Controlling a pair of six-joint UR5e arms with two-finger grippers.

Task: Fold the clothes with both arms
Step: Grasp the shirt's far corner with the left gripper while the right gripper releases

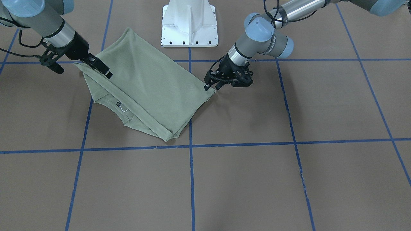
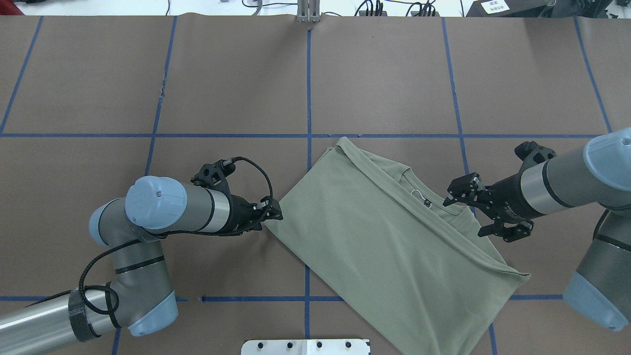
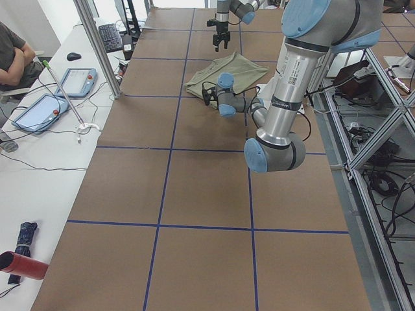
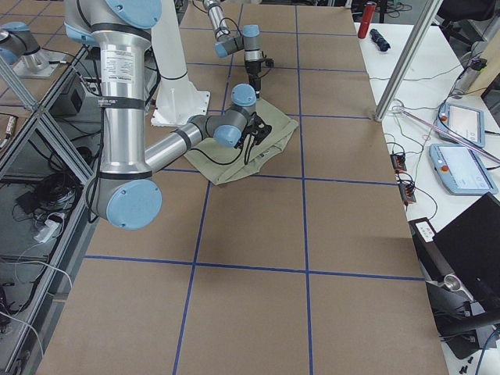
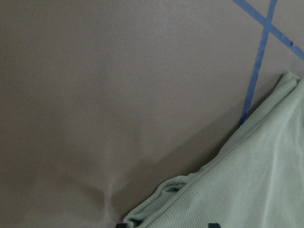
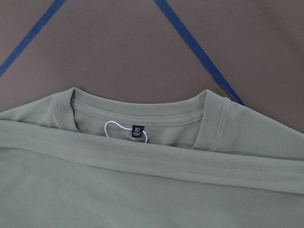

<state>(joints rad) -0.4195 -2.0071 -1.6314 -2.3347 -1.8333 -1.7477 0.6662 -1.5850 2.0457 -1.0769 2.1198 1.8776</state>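
Two grippers at one shirt (image 2: 389,246)

Folded, it lies on the table (image 2: 236,88), toward 4 o'clock from centre in the overhead view. Left gripper (image 2: 274,214), tips apart, straddles its 9 o'clock corner. Right gripper (image 2: 463,217), released, hovers at the collar's (image 6: 142,110) 3 o'clock.

**Two robot arms bent over a green shirt (image 4: 269,152) on a brown, tape-gridded table (image 4: 250,234).**
The near right arm (image 4: 125,101) reached low, its right gripper (image 4: 262,129) over the rumpled cloth. The far left arm (image 4: 226,43) pointed its left gripper (image 4: 256,72) down at the shirt's far edge. A white pedestal (image 4: 183,98) stood alongside.
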